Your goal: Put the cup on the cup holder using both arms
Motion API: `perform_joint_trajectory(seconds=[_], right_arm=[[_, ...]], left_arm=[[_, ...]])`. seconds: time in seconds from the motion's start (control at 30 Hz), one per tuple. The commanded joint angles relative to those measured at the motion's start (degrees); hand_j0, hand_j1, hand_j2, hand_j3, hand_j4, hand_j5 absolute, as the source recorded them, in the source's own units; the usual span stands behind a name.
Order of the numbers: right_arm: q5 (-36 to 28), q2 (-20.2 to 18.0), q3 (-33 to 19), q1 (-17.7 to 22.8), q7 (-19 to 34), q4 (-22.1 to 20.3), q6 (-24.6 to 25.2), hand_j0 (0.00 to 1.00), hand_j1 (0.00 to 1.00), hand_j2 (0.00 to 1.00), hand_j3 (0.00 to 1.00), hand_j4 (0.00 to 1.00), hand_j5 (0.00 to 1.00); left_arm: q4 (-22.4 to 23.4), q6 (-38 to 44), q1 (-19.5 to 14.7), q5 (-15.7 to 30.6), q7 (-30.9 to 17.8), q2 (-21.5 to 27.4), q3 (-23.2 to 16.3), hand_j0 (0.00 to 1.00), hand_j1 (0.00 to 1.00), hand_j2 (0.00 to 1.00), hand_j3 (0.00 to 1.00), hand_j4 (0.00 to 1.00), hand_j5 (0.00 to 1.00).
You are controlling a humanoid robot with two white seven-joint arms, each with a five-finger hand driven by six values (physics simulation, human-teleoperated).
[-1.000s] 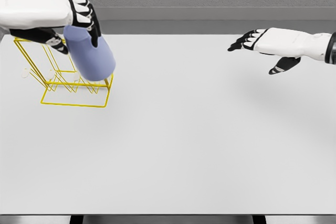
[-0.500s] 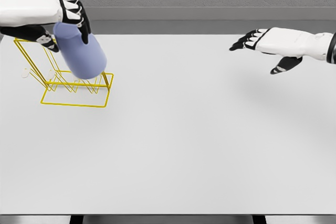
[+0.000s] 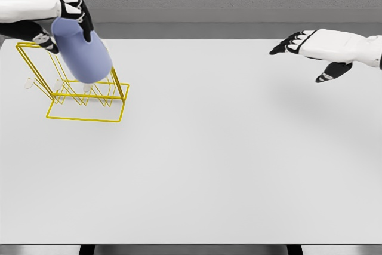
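A pale blue cup (image 3: pixel 83 52) hangs tilted over the yellow wire cup holder (image 3: pixel 83 97), its wide end pointing down toward the rack's prongs. My left hand (image 3: pixel 62 19) is shut on the cup's upper end, at the far left above the rack. Whether the cup touches the wires I cannot tell. My right hand (image 3: pixel 301 45) hovers over the table's far right with fingers stretched out and thumb hanging, holding nothing.
The white table (image 3: pixel 227 159) fills the view, with its front edge near the bottom of the picture. A grey wall runs behind the far edge. The rack stands close to the table's left rear corner.
The left hand has carried the cup left and up, keeping it about as tilted over the rack. The right hand has drifted slightly to the right.
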Motion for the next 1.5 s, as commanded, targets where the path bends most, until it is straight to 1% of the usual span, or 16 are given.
perform_joint_trajectory(seconds=[0.0,0.23,0.27,0.5,0.7,0.8,1.37,1.43,1.47], right_arm=[[-0.29,-0.05,-0.01,0.00,-0.03,0.43,0.10,1.00,1.00,1.00,1.00,1.00,1.00],[-0.29,-0.05,-0.10,0.00,-0.03,0.52,0.10,1.00,1.00,1.00,1.00,1.00,1.00],[-0.29,-0.05,-0.10,0.00,-0.03,0.43,0.10,1.00,1.00,1.00,1.00,1.00,1.00],[-0.29,0.04,-0.10,0.00,-0.03,0.43,0.10,1.00,1.00,1.00,1.00,1.00,1.00],[-0.29,0.04,-0.01,0.00,-0.03,0.43,0.10,1.00,1.00,1.00,1.00,1.00,1.00],[-0.29,0.04,-0.01,0.00,-0.03,0.43,0.10,1.00,1.00,1.00,1.00,1.00,1.00],[-0.29,0.12,-0.01,0.00,-0.03,0.43,0.10,1.00,1.00,1.00,1.00,1.00,1.00],[-0.29,0.12,-0.10,0.00,-0.03,0.43,0.10,1.00,1.00,1.00,1.00,1.00,1.00],[-0.29,0.12,-0.01,0.09,-0.03,0.43,0.10,1.00,1.00,1.00,1.00,1.00,1.00]], left_arm=[[0.94,0.10,-0.08,0.26,-0.01,0.21,0.05,0.49,0.49,0.49,0.49,0.49,0.49],[2.26,0.10,0.09,0.17,-0.01,0.30,-0.03,0.50,0.50,0.50,0.50,0.50,0.50],[2.26,0.10,0.09,0.17,-0.01,0.91,-0.03,0.50,0.50,0.50,0.50,0.50,0.50],[4.63,0.10,0.18,0.08,-0.01,0.83,-0.21,0.50,0.50,0.50,0.50,0.50,0.50],[4.72,0.10,0.18,-0.01,-0.01,0.83,-0.39,0.50,0.50,0.50,0.50,0.50,0.50],[5.25,0.10,1.32,-0.27,-0.01,0.65,-0.12,0.50,0.50,0.50,0.50,0.50,0.50],[5.51,0.10,2.46,-1.41,-0.01,0.21,-0.03,0.50,0.50,0.50,0.50,0.50,0.50],[5.42,0.10,2.47,-1.33,-0.01,0.30,-0.03,0.51,0.51,0.51,0.51,0.51,0.51],[5.33,0.10,2.55,-1.33,-0.01,0.48,0.05,0.53,0.53,0.53,0.53,0.53,0.53]])
